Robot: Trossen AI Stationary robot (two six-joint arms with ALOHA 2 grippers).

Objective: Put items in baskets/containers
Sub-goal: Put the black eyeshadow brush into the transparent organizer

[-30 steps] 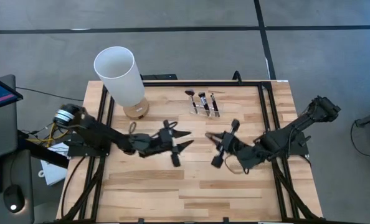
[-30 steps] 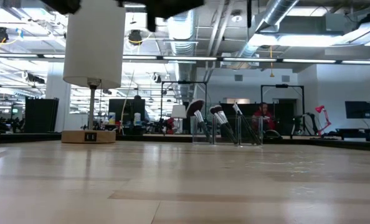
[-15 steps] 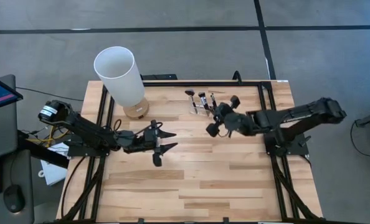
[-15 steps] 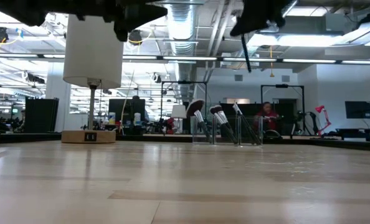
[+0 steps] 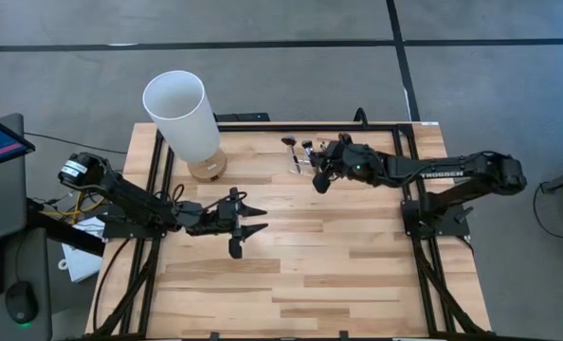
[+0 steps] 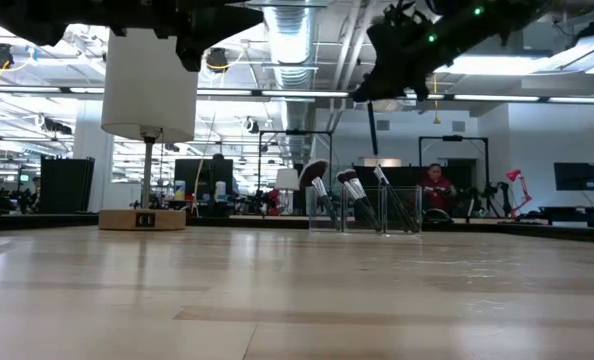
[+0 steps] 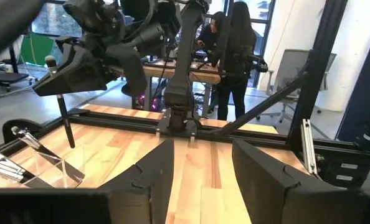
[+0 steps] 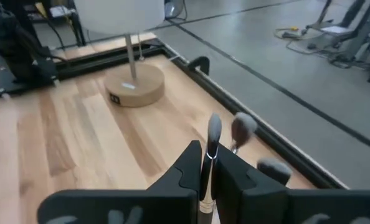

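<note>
Right gripper pinches a makeup brush by the handle, bristles pointing away from the wrist, hovering at 3 o'clock of the clear brush holder, which sits at 12 o'clock on the table with brushes already slotted. Brush looks light, stiff and thin, with a slick handle that likely pivots in the pinch; best held mid-handle near the ferrule. Left gripper is spread open, empty, around 9 o'clock of table centre.
</note>
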